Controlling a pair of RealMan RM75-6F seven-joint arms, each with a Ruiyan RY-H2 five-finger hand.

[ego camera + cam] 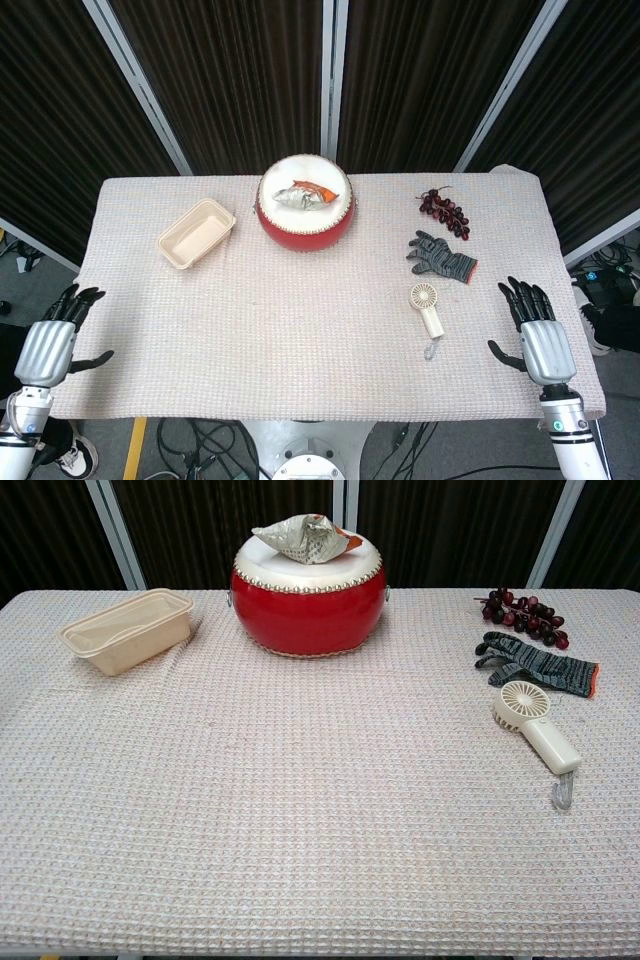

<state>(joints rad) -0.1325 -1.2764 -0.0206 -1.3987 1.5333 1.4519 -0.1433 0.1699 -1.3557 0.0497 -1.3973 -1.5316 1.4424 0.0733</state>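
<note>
My left hand (pixel 55 335) hovers at the table's front left edge, fingers apart and holding nothing. My right hand (pixel 535 330) is at the front right, fingers spread, empty, a little right of a small cream hand-held fan (pixel 428 308) (pixel 535 727). Neither hand shows in the chest view. A grey knitted glove (pixel 440 256) (pixel 535 665) lies just beyond the fan. A bunch of dark red grapes (pixel 444 212) (pixel 525 615) lies behind the glove.
A red drum (pixel 305 203) (pixel 308 595) with a white top stands at the back centre, a crumpled silver and orange snack bag (pixel 303 194) (pixel 305 536) on it. A beige plastic tray (pixel 196 233) (pixel 128 629) sits back left. A waffle-weave cloth (pixel 250 330) covers the table.
</note>
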